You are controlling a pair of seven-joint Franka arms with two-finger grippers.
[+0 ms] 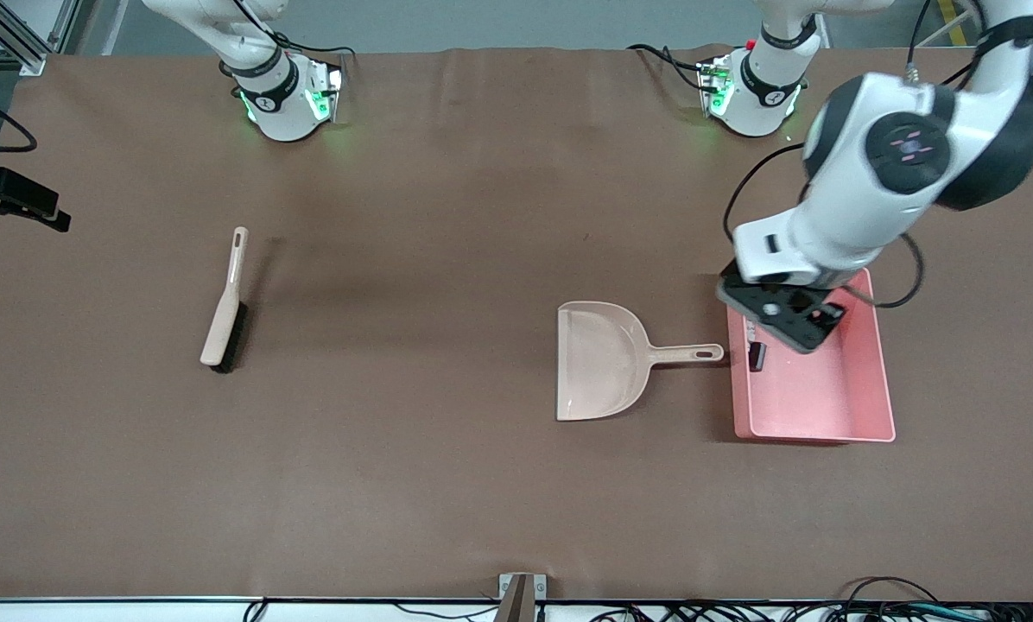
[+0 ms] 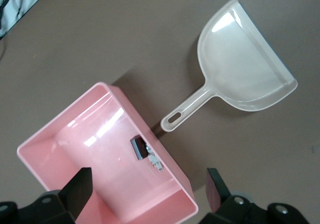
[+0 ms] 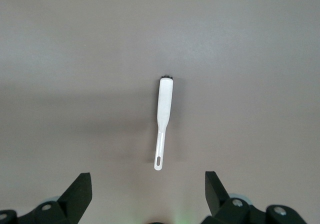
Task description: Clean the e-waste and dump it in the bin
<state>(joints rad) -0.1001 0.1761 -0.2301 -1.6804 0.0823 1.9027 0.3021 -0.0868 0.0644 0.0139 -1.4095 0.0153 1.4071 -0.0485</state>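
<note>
The pink bin [image 1: 814, 430] stands toward the left arm's end of the table. In it, against the wall beside the dustpan handle, lie the dark block [image 1: 757, 355] and the small white part [image 1: 750, 332]. The left wrist view shows the bin [image 2: 75, 149] with the dark block [image 2: 138, 147] and the white part [image 2: 154, 161] touching each other. My left gripper [image 1: 795, 321] hangs open and empty over the bin [image 2: 148, 194]. My right gripper [image 3: 148, 191] is open and empty, high over the brush, and at the left edge of the front view.
The beige dustpan [image 1: 598, 358] lies empty on the table, its handle pointing at the bin; it also shows in the left wrist view [image 2: 245, 69]. A beige brush [image 1: 225, 302] with black bristles lies toward the right arm's end [image 3: 163, 121].
</note>
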